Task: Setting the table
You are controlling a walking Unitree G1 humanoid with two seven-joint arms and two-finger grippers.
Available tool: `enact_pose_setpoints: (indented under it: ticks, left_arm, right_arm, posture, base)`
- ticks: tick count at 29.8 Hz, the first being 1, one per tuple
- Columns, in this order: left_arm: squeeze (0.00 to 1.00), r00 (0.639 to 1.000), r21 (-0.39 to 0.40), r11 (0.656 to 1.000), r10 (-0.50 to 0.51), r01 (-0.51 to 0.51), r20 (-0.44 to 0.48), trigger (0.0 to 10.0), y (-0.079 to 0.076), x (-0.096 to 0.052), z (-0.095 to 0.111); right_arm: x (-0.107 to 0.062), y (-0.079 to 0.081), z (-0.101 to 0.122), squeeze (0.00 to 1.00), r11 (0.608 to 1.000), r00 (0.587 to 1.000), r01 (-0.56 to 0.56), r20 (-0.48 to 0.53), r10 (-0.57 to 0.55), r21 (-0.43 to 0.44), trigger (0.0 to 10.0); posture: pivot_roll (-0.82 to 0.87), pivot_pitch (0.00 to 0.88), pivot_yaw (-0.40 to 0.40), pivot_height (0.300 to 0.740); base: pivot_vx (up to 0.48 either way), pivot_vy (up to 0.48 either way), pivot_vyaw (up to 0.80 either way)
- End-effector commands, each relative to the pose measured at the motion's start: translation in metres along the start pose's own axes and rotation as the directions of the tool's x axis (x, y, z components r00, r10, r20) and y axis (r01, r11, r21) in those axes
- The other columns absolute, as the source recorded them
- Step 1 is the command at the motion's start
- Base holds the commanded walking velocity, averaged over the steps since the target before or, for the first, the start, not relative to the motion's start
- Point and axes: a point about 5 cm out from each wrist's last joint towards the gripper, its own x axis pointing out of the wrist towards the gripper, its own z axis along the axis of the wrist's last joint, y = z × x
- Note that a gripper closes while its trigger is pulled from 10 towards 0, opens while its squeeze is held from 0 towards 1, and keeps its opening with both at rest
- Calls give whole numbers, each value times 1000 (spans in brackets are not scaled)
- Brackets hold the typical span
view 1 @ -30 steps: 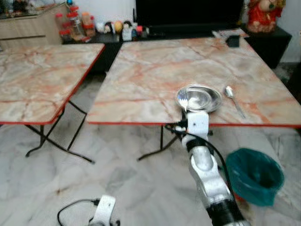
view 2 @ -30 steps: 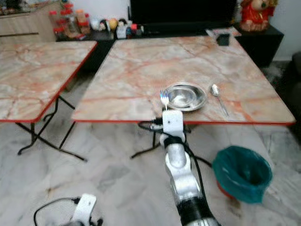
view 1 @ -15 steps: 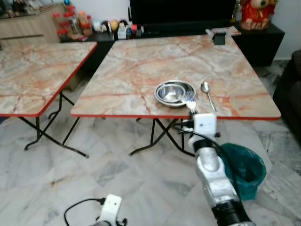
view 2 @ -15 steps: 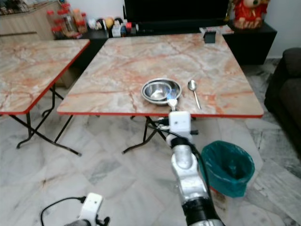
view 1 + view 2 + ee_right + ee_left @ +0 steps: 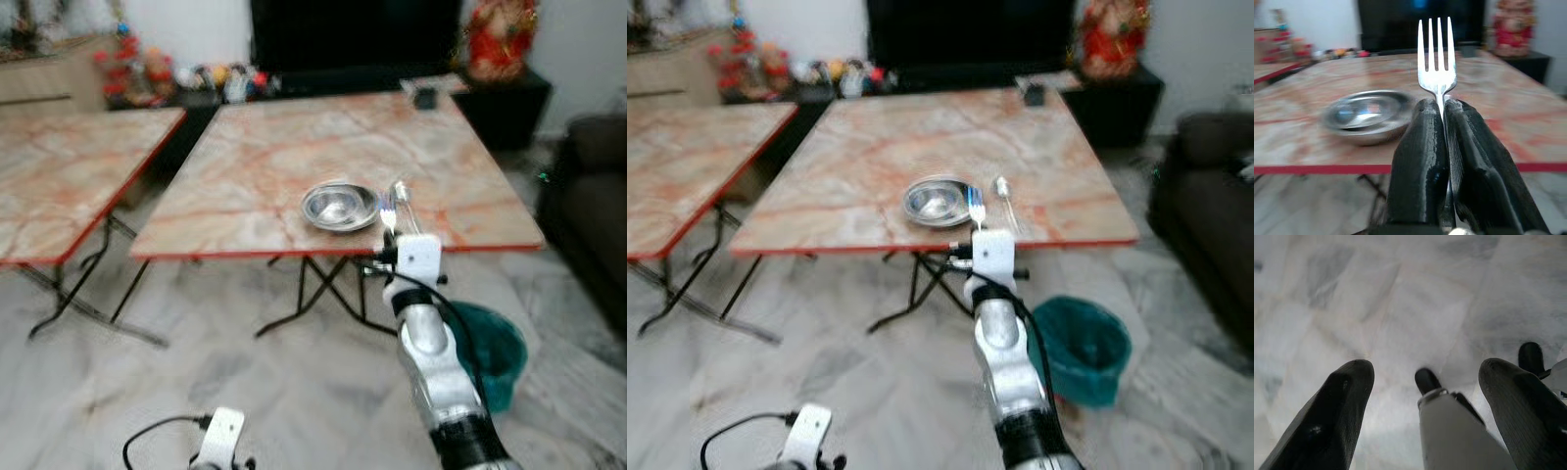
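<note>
Upright, the fork (image 5: 1438,54) sits pinched in the right end effector (image 5: 1444,142), short of the surface (image 5: 294,157). Such a thin pinch might let it twist beside the bowl (image 5: 339,206). Left end effector (image 5: 1425,401) hangs spread.

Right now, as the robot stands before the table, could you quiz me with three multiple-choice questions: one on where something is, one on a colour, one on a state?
1. Where does the spoon lie?
A. inside the bowl
B. on the table, to the right of the bowl
C. on the floor

2. What colour is the bin on the floor?
A. teal green
B. yellow
C. white

3. What is the right pincer doing?
A. hanging open
B. shut on a cup
C. shut on a fork, tines up

Answers:
1 B, the spoon rests on the marble table beside the steel bowl.
2 A, the bin by the table's corner is teal.
3 C, the black fingers clamp the fork upright.
</note>
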Motion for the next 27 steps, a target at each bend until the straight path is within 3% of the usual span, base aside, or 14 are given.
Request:
enact_pose_setpoints:
  ticks: [1, 27]
  left_arm:
    - [0, 1000, 9, 1000, 4, -4, 4, 10000, 1, 1, 3]
    - [0, 1000, 1, 1000, -1, 1, 8, 10000, 0, 1, 5]
  right_arm:
    - [2, 0, 4, 0, 1000, 1000, 1, 14, -1, -6, 10000]
    - [3, 1, 5, 0, 1000, 1000, -14, 20, 14, -11, 10000]
  posture:
    - [-30, 0, 64, 740]
    - [-31, 0, 62, 740]
  base:
    - [480, 0, 0]
    - [451, 0, 0]
